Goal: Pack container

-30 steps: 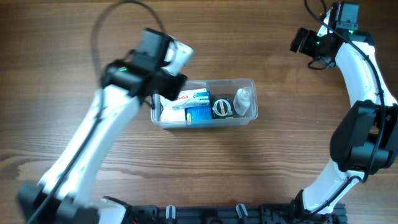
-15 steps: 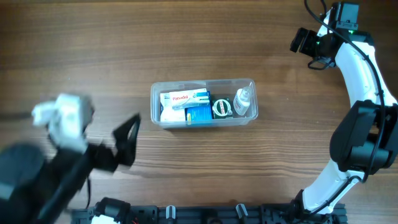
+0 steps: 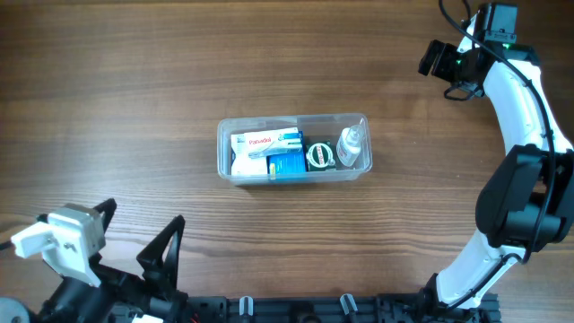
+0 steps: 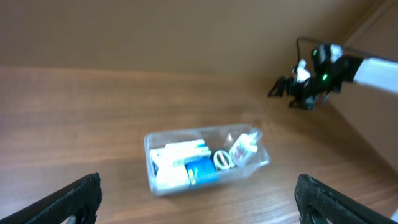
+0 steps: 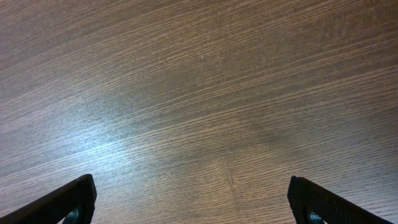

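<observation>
Down at the near edge of the worktop (image 3: 134,81), the left gripper (image 3: 136,235) has pulled back from the container (image 3: 221,160), fingers spread empty, like the right gripper (image 3: 433,59); packing looks done.

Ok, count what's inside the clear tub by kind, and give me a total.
Boxes: 2 (white box, blue box)
Slim white pack: 1
Clear bottle: 1
Round roll: 1
Total: 5 that can be told apart inside the container
</observation>
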